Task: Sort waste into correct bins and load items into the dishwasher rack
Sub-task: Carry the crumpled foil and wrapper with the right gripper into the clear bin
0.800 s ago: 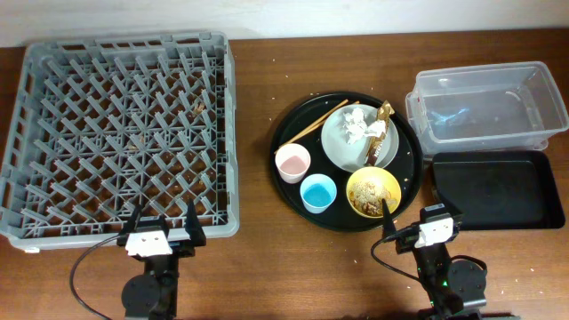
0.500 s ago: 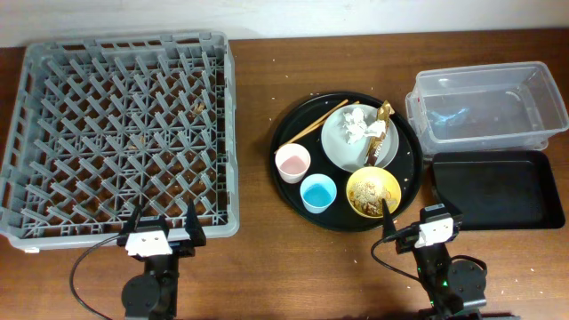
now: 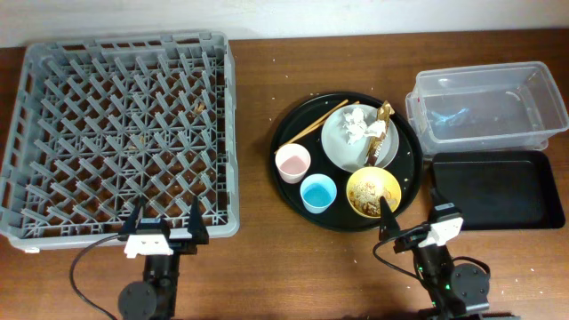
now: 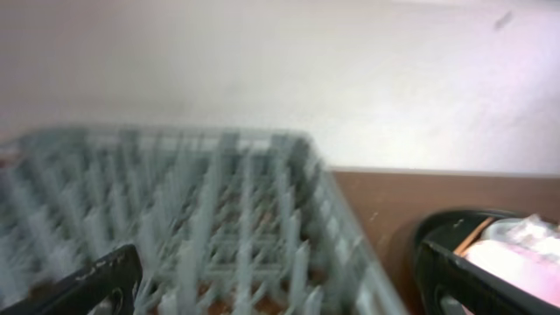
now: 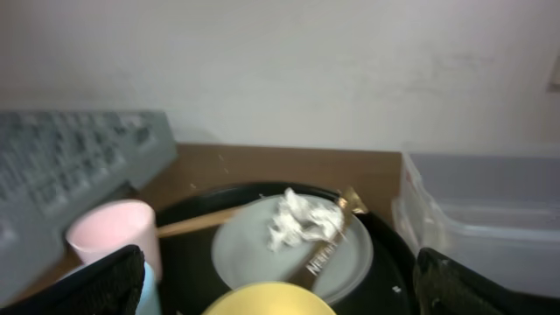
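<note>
A round black tray (image 3: pixel 289 133) holds a pale plate (image 3: pixel 342 147) with crumpled tissue (image 3: pixel 356 123) and a gold-brown wrapper (image 3: pixel 380 133). It also holds chopsticks (image 3: pixel 311 127), a pink cup (image 3: pixel 292 163), a blue cup (image 3: pixel 318 193) and a yellow bowl (image 3: pixel 373 191) of food scraps. The grey dishwasher rack (image 3: pixel 116 133) lies at the left. My left gripper (image 3: pixel 164 227) is open and empty at the rack's front edge (image 4: pixel 201 219). My right gripper (image 3: pixel 413 222) is open and empty just in front of the bowl (image 5: pixel 271 302), facing the plate (image 5: pixel 254 254).
A clear tub (image 3: pixel 484 107) stands at the right, with a shallow black rectangular tray (image 3: pixel 493 188) in front of it. Crumbs are scattered over the wooden table and inside the rack. Both grippers and their cables sit at the table's front edge.
Both grippers have lifted slightly. The right one has also turned a little. Nothing on the table has moved.
</note>
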{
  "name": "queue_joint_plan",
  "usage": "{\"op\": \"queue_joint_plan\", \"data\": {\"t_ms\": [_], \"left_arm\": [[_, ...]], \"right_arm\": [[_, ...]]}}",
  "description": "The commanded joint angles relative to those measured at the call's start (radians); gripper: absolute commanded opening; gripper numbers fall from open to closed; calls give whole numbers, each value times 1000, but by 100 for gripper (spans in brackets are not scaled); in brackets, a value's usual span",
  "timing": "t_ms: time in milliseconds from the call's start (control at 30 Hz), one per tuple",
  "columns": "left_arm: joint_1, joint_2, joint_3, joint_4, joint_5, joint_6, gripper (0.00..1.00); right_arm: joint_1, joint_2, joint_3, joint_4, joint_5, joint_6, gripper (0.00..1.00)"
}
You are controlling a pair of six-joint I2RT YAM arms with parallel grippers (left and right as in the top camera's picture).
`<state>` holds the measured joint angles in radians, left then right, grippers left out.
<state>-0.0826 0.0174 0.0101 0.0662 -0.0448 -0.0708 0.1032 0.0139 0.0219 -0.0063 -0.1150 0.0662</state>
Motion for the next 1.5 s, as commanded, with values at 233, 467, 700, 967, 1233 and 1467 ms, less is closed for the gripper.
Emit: {"op": "queue_joint_plan", "data": {"t_ms": [233, 467, 700, 967, 1233, 1467], "left_arm": [[5, 655, 851, -541, 201, -14, 99], [5, 1241, 1343, -959, 312, -14, 99], [5, 1387, 1342, -962, 311, -14, 99], [5, 1397, 1342, -962, 311, -14, 99], [5, 1397, 1342, -962, 311, -14, 99], [5, 1397, 1342, -962, 311, -14, 99]], "right_arm": [[-6, 761, 954, -676, -91, 89, 98], [-6, 1405, 1367, -742, -164, 100, 98], [-5, 1911, 1367, -484, -54, 20, 86], [-10, 1991, 1413, -540, -134, 55, 4], [-278, 1708, 1490, -670, 153, 277, 4], [-270, 1720, 1494, -728, -296, 173, 70]]}}
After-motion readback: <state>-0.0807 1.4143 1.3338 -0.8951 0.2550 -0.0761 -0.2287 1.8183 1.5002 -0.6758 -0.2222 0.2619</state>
